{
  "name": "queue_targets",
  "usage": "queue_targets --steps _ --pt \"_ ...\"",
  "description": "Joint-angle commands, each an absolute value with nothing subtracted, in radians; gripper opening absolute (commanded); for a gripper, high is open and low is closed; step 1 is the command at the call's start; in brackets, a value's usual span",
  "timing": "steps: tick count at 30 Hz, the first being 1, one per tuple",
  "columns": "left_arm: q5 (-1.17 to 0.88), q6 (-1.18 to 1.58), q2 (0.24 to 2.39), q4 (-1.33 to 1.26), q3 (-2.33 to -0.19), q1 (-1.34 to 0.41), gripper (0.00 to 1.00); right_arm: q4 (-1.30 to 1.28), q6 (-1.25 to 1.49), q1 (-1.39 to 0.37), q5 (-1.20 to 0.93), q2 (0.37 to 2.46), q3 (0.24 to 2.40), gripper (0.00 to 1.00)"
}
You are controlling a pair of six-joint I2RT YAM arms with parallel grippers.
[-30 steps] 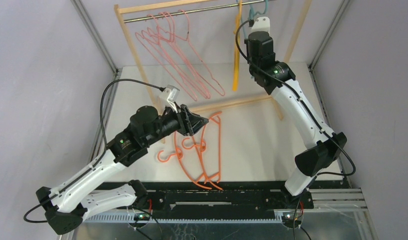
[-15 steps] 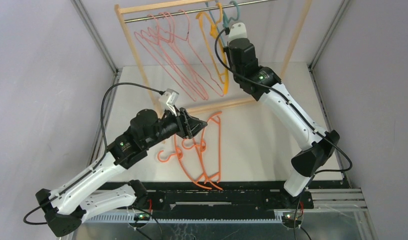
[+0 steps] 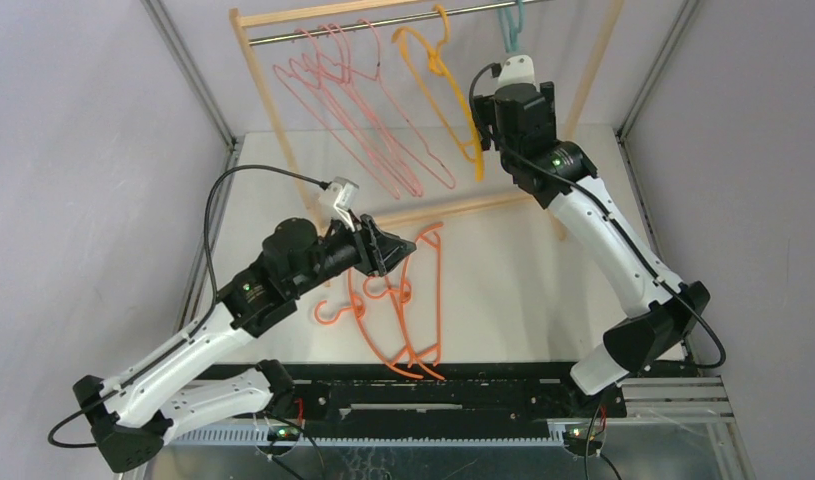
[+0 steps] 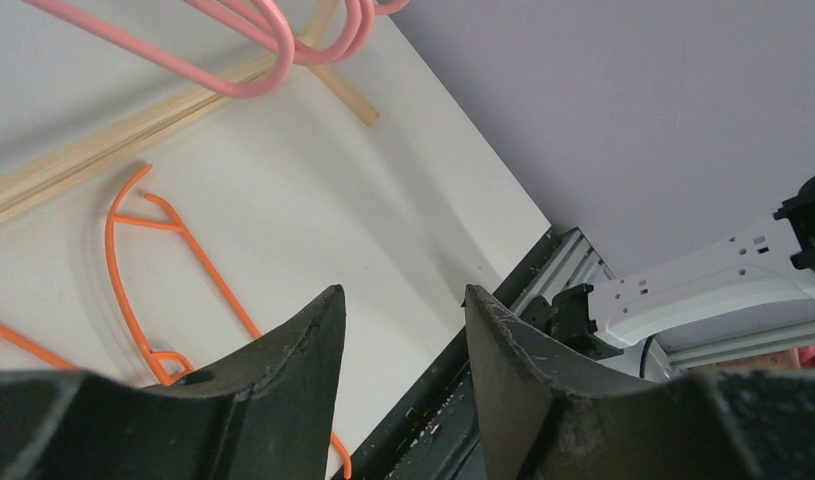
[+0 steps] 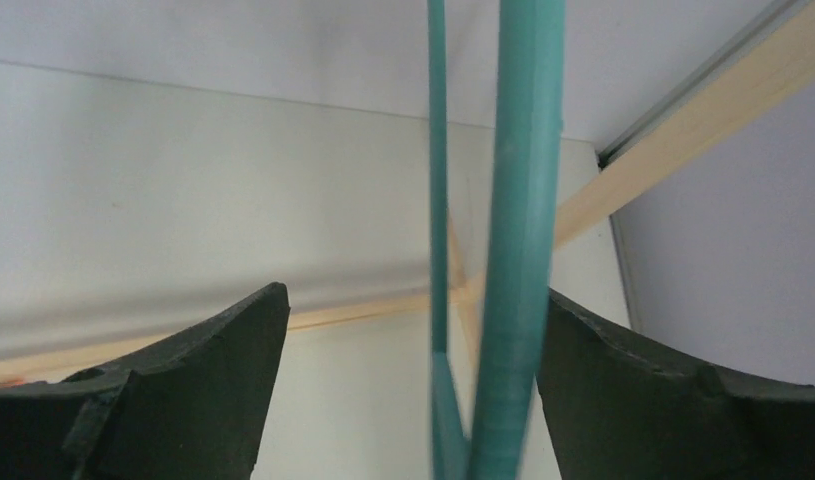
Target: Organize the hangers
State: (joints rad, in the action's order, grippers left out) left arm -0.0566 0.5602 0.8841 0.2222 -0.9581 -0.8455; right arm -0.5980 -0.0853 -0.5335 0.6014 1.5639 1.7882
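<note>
Top view: a wooden rack (image 3: 268,100) stands at the far end of the worktop (image 3: 523,280). From its metal rod (image 3: 383,22) hang the pale pink hangers (image 3: 368,120), with the yellow-orange hanger (image 3: 455,100) just to their right. Farther right is the teal hanger (image 3: 510,22), of which only the hook end shows above the right arm (image 3: 593,220). That arm reaches up to the rod, and its wrist hides its fingers here. The orange hangers (image 3: 438,300) lie flat and overlapping on the worktop near the front edge. The left fingers (image 3: 398,244) are above the far left part of that heap

Left wrist view: the left fingers (image 4: 283,390) are a moderate gap apart with nothing between them. Beyond them lie parts of the orange hangers on the worktop, the rack's wooden foot and the lower loops of the pink hangers

Right wrist view: the right fingers (image 5: 193,380) are spread wide. The teal hanger's strands run up between them, closer to the finger on the right of the view; I cannot tell whether they touch it
</note>
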Motion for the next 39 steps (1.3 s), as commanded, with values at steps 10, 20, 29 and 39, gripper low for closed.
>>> queue_targets --steps 10,20,29,39 --pt "-0.082 0.568 0.953 0.137 -0.963 -0.839 0.55 -0.642 -0.14 -0.628 0.604 1.312 1.792 1.0" --pt "-0.068 0.589 0.98 0.124 -0.925 -0.839 0.72 -0.862 -0.014 -0.801 0.687 1.09 1.761 1.0" --pt "0.039 0.581 0.966 0.213 -0.903 -0.839 0.92 -1.188 0.462 -1.116 0.815 0.902 1.484 0.97" --pt "0.197 0.707 0.878 0.253 -0.771 -0.839 0.99 -1.228 0.883 -1.558 0.932 1.088 1.243 0.92"
